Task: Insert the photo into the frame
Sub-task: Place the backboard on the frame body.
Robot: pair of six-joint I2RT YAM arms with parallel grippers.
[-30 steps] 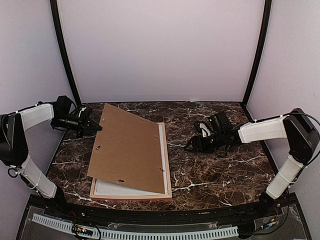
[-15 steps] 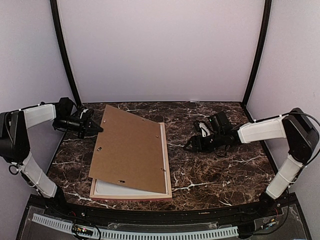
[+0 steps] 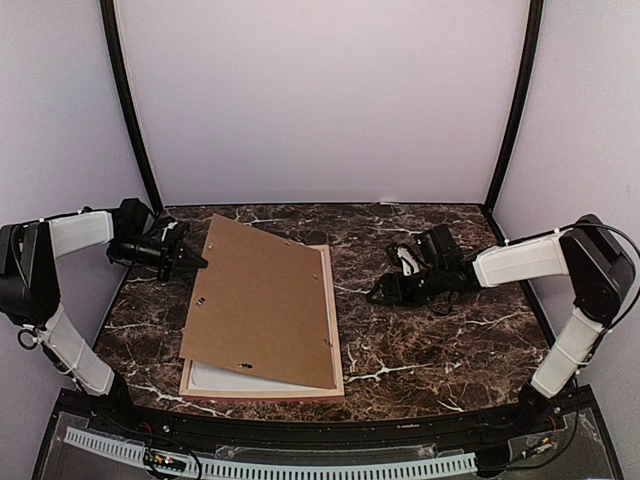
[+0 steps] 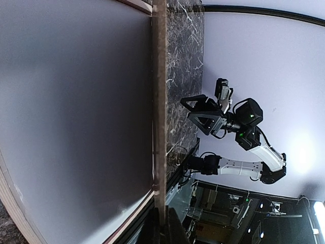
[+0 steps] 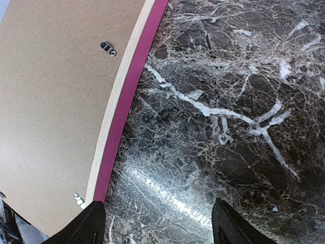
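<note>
The frame (image 3: pixel 338 345) lies face down on the marble table, its pink-red rail (image 5: pixel 127 107) showing in the right wrist view. A plain brown backing board (image 3: pixel 260 300) rests askew on it, raised at its far left corner. My left gripper (image 3: pixel 195 262) is shut on that corner; in the left wrist view the board's thin edge (image 4: pixel 159 101) runs straight into the closed fingers (image 4: pixel 163 230). My right gripper (image 3: pixel 378 293) stands open over bare table to the right of the frame, nothing between its fingertips (image 5: pixel 158 223). The photo is hidden.
A white sheet (image 3: pixel 225 377) shows inside the frame at its near left, under the board. Small metal tabs (image 5: pixel 107 48) sit on the board. Dark marble table (image 3: pixel 440 350) stretches right of the frame; pale walls and black posts (image 3: pixel 128 100) enclose the space.
The left gripper has shifted slightly right with the board's corner, turning the board a little on the frame. The right gripper has stayed in place, still open.
</note>
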